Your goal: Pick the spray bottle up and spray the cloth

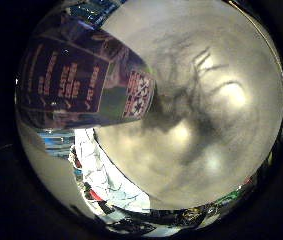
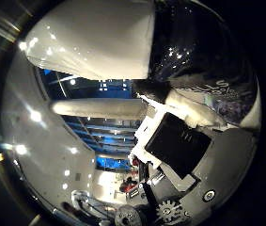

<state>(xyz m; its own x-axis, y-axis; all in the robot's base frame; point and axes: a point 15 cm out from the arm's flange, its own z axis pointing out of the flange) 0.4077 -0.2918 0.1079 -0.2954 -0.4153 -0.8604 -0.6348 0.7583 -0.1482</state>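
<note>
The spray bottle (image 1: 81, 80), dark with a purple label, fills much of the little finger side view and lies close against my palm. Its lower end points at the grey table (image 1: 221, 65), where its shadow starts right beside it; whether it touches the table I cannot tell. In the thumb side view its glossy dark body (image 2: 198, 52) sits beside a broad white part (image 2: 95, 42). My hand (image 2: 177, 143) has white and black fingers curled against the bottle. The white crumpled cloth (image 1: 103, 172) lies on the table beside the bottle.
Shadows of the hand and bottle fall across the table's middle (image 1: 191, 115). Beyond the table's edge there is room clutter (image 1: 181, 217) and blue lit shelving (image 2: 109, 132). A geared part of the hand (image 2: 170, 209) shows at the view's edge.
</note>
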